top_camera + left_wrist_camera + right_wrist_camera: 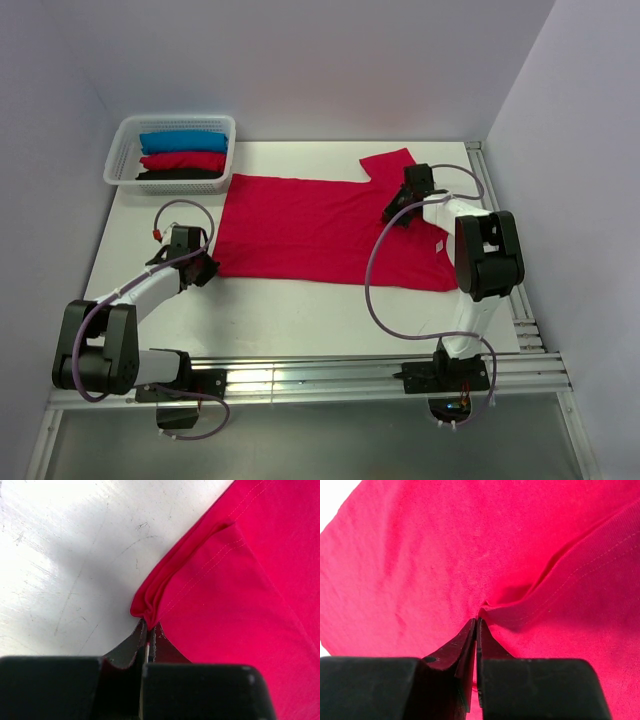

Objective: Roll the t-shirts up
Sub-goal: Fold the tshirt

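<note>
A crimson-red t-shirt (320, 230) lies spread flat across the middle of the white table. My left gripper (207, 268) is shut on the shirt's near-left hem corner (145, 607), where the cloth bunches into folds. My right gripper (392, 214) is shut on a pinch of the shirt near the sleeve seam (482, 611) at the shirt's right end. A small pale label (437, 246) shows near the right edge. Rolled blue (183, 142), red (183, 160) and black (178, 175) shirts lie in the basket.
A white plastic lattice basket (122, 150) stands at the table's back left corner. A metal rail (500, 250) runs along the table's right edge and another along the front. Walls close in left, back and right.
</note>
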Tool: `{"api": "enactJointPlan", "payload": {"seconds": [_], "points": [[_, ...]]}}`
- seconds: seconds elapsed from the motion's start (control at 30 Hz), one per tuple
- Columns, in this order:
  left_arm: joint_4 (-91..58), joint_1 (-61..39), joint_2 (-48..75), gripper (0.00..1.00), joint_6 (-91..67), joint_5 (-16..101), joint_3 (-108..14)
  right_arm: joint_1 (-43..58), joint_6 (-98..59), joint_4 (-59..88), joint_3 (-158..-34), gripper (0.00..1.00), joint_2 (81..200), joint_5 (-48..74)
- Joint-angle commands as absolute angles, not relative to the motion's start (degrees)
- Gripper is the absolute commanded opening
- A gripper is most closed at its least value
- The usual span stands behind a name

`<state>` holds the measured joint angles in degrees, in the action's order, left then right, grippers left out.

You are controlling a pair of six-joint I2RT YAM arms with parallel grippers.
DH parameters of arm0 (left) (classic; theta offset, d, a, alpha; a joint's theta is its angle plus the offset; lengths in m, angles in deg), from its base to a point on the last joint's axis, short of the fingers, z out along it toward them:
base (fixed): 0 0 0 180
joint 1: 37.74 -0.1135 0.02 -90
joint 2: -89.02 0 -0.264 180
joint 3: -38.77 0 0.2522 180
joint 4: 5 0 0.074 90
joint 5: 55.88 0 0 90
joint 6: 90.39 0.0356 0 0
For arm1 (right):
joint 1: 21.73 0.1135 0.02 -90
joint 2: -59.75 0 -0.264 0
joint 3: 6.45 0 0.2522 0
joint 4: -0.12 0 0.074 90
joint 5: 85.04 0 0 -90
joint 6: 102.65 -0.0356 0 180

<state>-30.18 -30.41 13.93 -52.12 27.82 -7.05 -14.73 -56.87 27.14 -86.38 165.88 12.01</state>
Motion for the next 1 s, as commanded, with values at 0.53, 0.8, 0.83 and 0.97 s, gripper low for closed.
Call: {"api": "enactJointPlan", "payload": {"seconds": [0.53, 0.8, 0.83, 0.97], "points": [[-31.33, -29.74, 17.39, 0.00, -51.90, 26.30, -6.81, -14.26, -52.99, 16.52, -79.28, 0.42, 153.89, 15.51], [-34.67, -29.74, 21.43, 0.00, -51.02, 25.07, -6.81, -15.23, -52.46, 24.15, -71.29, 0.16, 144.41, 10.68], [-34.59, -29.74, 21.35, 0.00, -51.19, 25.16, -6.64, -15.23, -52.29, 27.12, -70.58, 0.17, 142.74, 9.28], [-34.50, -29.74, 20.56, 0.00, -51.10, 25.86, -6.28, -16.37, -50.97, 30.92, -63.39, 0.39, 133.16, 7.68]]}}
